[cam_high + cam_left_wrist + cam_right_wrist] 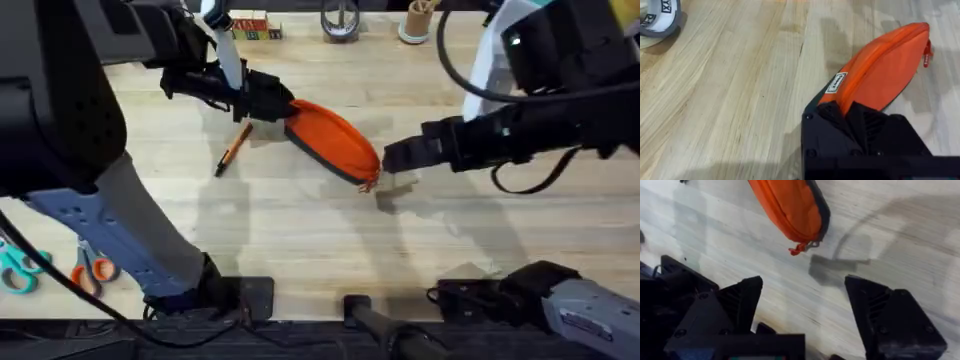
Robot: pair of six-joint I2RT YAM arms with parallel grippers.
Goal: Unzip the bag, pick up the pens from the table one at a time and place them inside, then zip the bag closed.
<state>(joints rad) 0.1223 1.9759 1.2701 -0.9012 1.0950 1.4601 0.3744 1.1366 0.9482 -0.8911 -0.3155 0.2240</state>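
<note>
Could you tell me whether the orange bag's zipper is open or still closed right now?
Closed, as far as visible: the bag shows no gap, and its pull tab hangs at the end near the open right pincer.

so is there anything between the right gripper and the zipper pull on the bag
Nothing: in the right wrist view, bare table separates the open right gripper from the pull tab at the end of the bag.

Both arms are mostly black, the left one with a pale grey-blue link near its base and a white segment up by the wrist. The right arm has a white housing and a looping black cable. The right gripper [802, 312] has blocky black fingers [890, 315] with ribbed inner faces (small screws show on their sides).
</note>
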